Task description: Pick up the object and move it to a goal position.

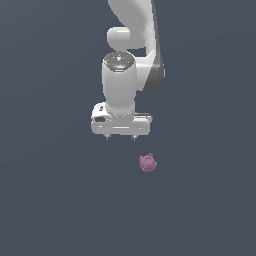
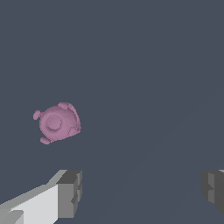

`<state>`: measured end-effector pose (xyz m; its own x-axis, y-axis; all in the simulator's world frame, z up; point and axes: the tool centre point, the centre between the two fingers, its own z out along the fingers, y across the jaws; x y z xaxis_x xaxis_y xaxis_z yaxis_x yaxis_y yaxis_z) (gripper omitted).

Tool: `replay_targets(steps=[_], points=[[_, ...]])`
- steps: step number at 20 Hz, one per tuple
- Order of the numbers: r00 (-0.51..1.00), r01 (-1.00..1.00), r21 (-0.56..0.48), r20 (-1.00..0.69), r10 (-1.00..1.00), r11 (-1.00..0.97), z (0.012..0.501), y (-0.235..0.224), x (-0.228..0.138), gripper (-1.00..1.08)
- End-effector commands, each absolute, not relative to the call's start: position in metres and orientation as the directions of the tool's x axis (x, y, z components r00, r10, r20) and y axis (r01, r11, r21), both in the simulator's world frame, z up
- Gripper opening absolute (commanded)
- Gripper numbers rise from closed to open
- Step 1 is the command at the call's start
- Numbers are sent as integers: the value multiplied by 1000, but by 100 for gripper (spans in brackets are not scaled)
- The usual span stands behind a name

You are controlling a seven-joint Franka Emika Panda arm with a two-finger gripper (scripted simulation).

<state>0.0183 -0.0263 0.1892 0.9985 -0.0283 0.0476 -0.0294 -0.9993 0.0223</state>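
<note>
The object (image 1: 148, 162) is a small pink-mauve rounded lump with knobbly bumps around its edge, lying on the dark grey floor. It also shows in the wrist view (image 2: 57, 123). My white gripper (image 1: 120, 138) points straight down, above the floor and apart from the object, which lies toward the exterior view's right and lower in that picture. In the wrist view my gripper (image 2: 142, 192) has its two fingers (image 2: 69, 193) spread wide with nothing between them. The object lies outside the gap, beyond one finger.
A plain dark grey floor (image 1: 50, 200) fills both views. The white arm (image 1: 135, 45) rises above the gripper to the top of the exterior view.
</note>
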Motion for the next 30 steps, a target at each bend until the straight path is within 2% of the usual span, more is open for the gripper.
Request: replay_targets(steps=[1, 10, 17, 23, 30], points=[[998, -29, 22, 48, -28, -999, 189, -26, 18, 100], [998, -65, 28, -3, -65, -998, 172, -33, 5, 100], [999, -39, 28, -1, -39, -999, 168, -26, 10, 100], [999, 48, 26, -2, 48, -998, 150, 1, 24, 100], [979, 204, 14, -3, 204, -979, 115, 54, 45, 100]])
